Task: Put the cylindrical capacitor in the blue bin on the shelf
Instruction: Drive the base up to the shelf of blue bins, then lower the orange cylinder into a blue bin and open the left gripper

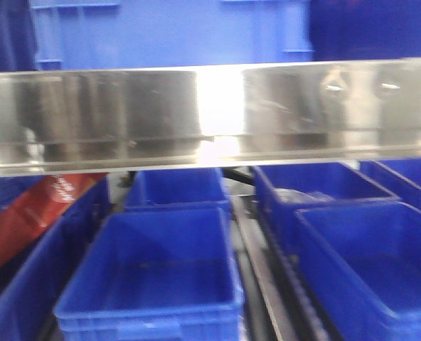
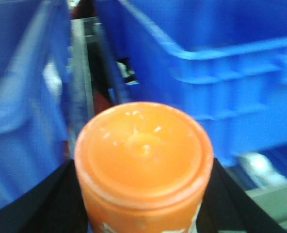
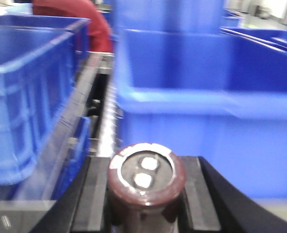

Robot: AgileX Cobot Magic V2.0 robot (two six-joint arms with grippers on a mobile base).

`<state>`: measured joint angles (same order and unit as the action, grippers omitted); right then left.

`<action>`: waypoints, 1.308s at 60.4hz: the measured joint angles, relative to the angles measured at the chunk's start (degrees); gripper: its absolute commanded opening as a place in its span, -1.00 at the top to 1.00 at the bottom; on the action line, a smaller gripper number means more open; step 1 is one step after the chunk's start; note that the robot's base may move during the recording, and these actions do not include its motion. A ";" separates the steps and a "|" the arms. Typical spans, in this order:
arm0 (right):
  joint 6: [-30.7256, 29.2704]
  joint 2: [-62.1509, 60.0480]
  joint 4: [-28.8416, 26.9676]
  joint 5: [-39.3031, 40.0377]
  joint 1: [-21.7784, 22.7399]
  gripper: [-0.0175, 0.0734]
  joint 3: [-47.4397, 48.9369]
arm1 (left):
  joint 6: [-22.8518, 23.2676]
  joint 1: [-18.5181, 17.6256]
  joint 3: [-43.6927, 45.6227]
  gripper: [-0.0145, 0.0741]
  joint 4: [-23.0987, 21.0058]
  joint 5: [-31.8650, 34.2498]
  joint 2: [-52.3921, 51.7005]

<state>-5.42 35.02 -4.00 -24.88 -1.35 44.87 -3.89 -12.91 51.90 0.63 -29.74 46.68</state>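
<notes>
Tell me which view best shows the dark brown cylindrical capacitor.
Right wrist: the dark brown cylindrical capacitor is close, terminals up, held in the right tool. Left wrist shows an orange cylinder instead; the front view shows neither.

No legible txt anywhere. Red bag (image 1: pixel 34 213), near left under shelf rail (image 1: pixel 125 106): white print, too blurred to read. Orange cylinder (image 2: pixel 143 160), left wrist view: white marks low on its side, cut off by frame edge, unreadable. Maroon capacitor (image 3: pixel 146 182), right wrist view: pale ring round top, can't tell if lettered.
</notes>
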 measured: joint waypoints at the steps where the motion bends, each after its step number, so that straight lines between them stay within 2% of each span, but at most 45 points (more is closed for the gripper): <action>1: 0.00 0.00 0.00 0.00 0.00 0.95 0.00 | 0.00 0.00 0.00 0.92 0.00 0.00 0.00; 79: 0.00 0.00 0.00 0.00 0.00 0.95 0.00 | 0.00 0.00 0.00 0.92 0.00 0.00 0.00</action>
<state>-5.42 35.02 -4.00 -24.88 -1.35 44.87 -3.89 -12.91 51.90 0.63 -29.74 46.68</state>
